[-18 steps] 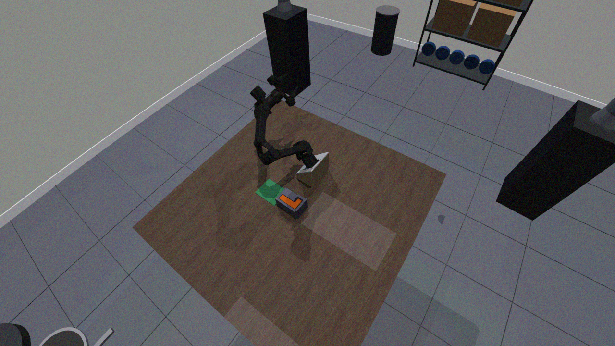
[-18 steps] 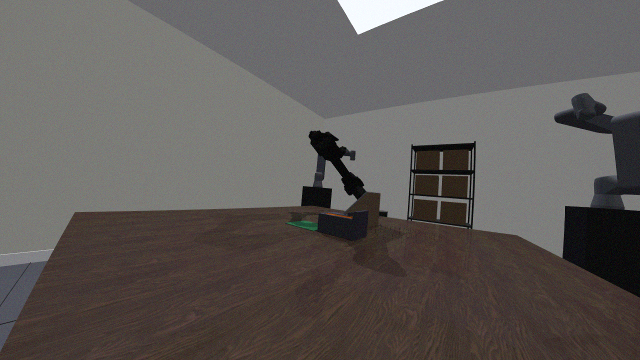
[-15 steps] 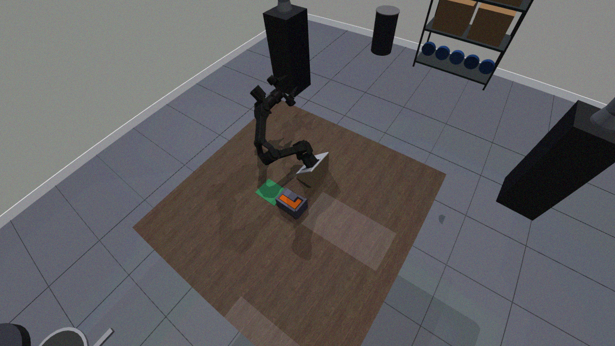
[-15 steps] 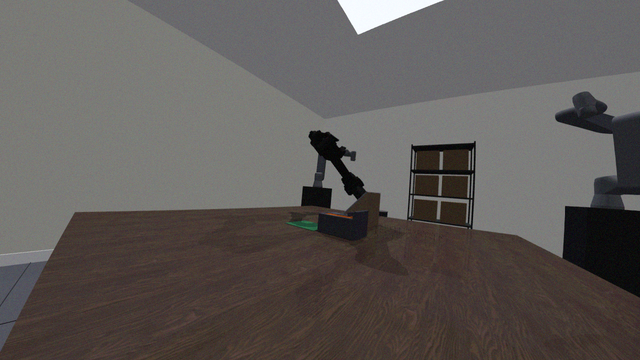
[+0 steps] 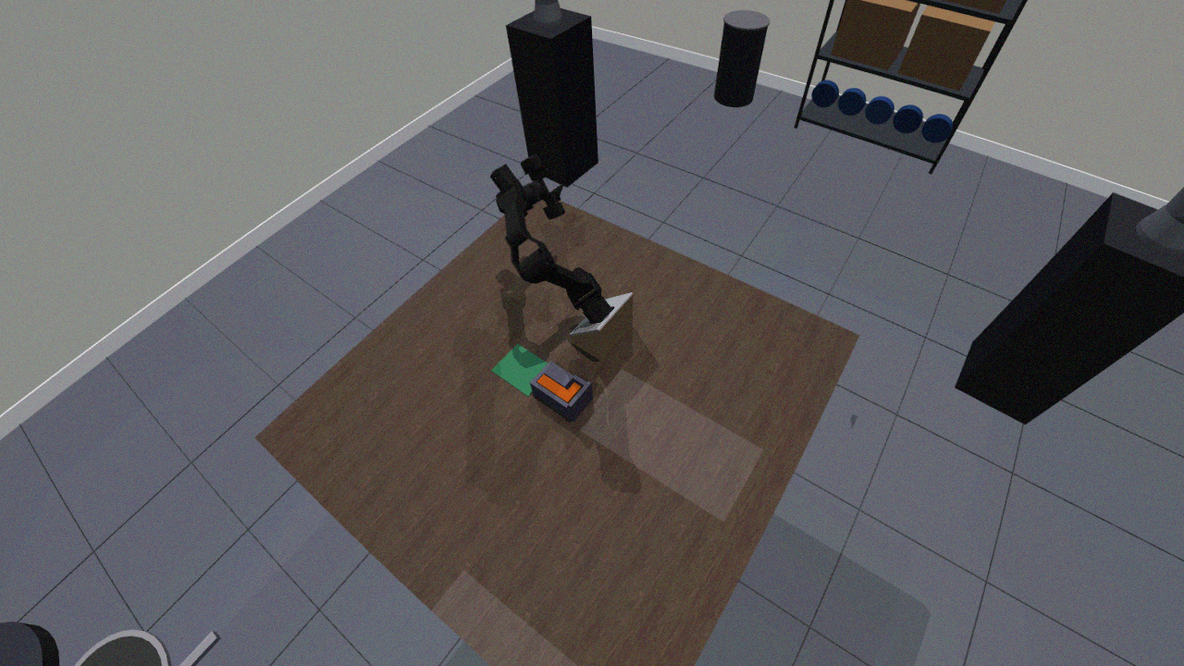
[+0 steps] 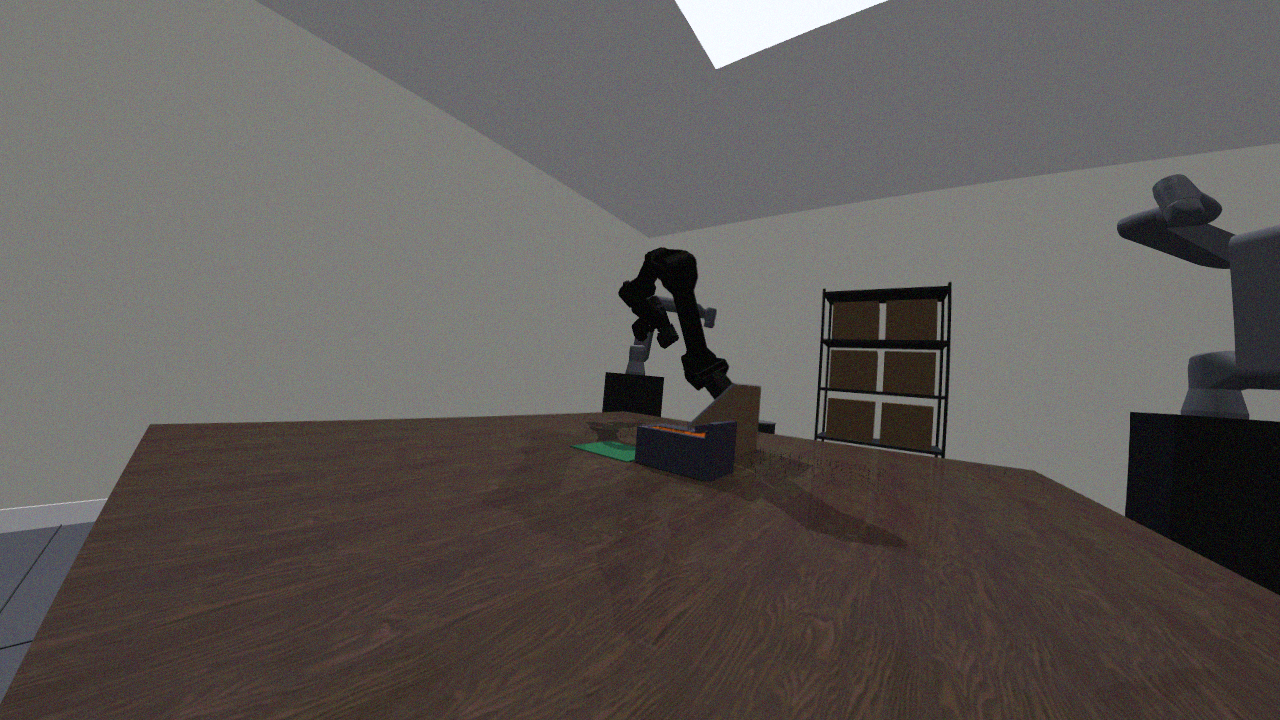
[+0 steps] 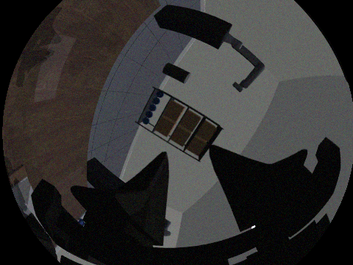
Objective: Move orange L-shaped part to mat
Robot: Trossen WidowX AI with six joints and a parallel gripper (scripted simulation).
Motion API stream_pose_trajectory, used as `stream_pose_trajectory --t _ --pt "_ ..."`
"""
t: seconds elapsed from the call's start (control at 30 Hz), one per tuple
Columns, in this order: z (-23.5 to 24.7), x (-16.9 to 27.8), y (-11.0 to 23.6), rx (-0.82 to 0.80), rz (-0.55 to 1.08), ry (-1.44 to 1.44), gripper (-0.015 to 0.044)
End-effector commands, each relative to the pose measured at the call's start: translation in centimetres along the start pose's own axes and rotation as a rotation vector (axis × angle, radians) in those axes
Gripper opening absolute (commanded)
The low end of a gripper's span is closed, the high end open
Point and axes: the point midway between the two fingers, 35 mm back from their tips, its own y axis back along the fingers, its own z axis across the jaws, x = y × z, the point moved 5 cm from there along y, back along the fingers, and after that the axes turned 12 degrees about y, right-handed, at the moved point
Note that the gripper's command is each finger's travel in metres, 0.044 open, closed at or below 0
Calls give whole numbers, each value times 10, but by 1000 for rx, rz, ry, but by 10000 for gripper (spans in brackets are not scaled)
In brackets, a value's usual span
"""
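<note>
The orange L-shaped part (image 5: 556,388) (image 6: 682,433) lies in its pocket in the grey tray (image 5: 552,404) (image 6: 680,458), apparently level with the top. Its L-shaped end points away from the green mat. The green mat (image 5: 507,370) (image 6: 604,450) lies against the tray's other end, partly in the arm's shadow, with nothing on it. My gripper (image 7: 188,153) (image 5: 558,200) is partly open and empty, raised high on the far side of the mat, well away from the tray. The wrist view shows neither part, tray nor mat.
The arm's base sits on a light wedge-shaped stand (image 5: 614,331) (image 6: 744,416) close behind the tray. The wooden table top (image 5: 372,430) (image 6: 358,555) spreads around them. A shelf rack (image 6: 881,392) (image 7: 187,129) and black pedestals (image 5: 556,99) (image 6: 632,392) stand beyond the table.
</note>
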Motion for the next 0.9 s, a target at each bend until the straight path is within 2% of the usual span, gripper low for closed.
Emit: stream_pose_trajectory --t 0.0,0.17,0.37,0.6,0.87 --pt "13 -40 -6 -80 -168 -16 180" --pt "32 -101 1 -211 -385 -33 180" --pt "63 -168 36 -381 -602 -25 180" --pt "107 -223 111 -567 -814 63 180" --pt "162 -233 205 -729 -997 227 180"
